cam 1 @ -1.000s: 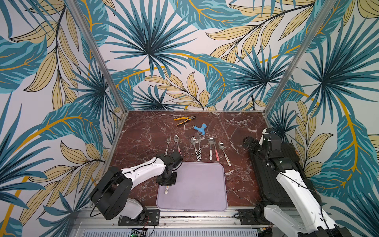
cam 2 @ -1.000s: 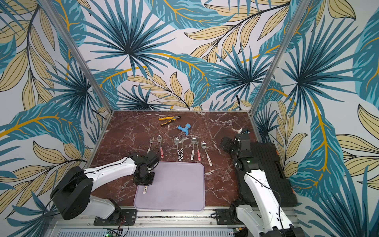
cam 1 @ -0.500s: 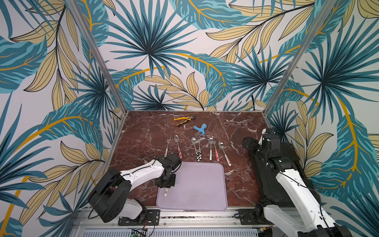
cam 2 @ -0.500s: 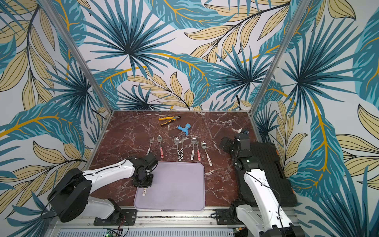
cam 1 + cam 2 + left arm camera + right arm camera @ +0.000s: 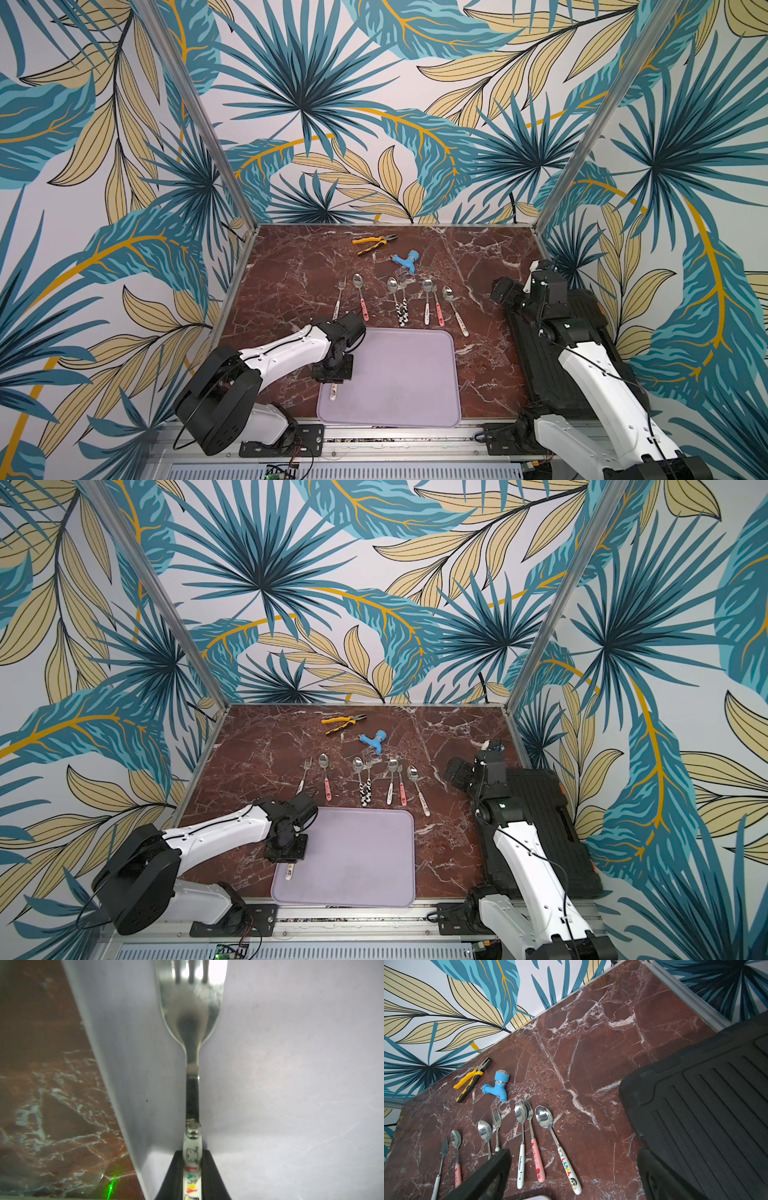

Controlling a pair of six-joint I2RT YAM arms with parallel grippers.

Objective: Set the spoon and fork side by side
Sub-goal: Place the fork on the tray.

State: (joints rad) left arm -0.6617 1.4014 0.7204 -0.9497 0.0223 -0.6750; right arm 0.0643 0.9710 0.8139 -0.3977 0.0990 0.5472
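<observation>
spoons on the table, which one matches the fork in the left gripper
The spoon at the row's right end: its handle has the same coloured letters as the fork in the left gripper. The others' are pink, cow-spotted or black-lettered white.

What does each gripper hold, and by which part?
Left gripper: steel fork, by its white printed handle near the metal neck. Right gripper: nothing.

"Pochacco" in black letters down the white spoon handle (image 5: 520, 1167)

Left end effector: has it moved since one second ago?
Yes. The left end effector, shut on the fork, has shifted slightly toward the near edge of the tray.
</observation>
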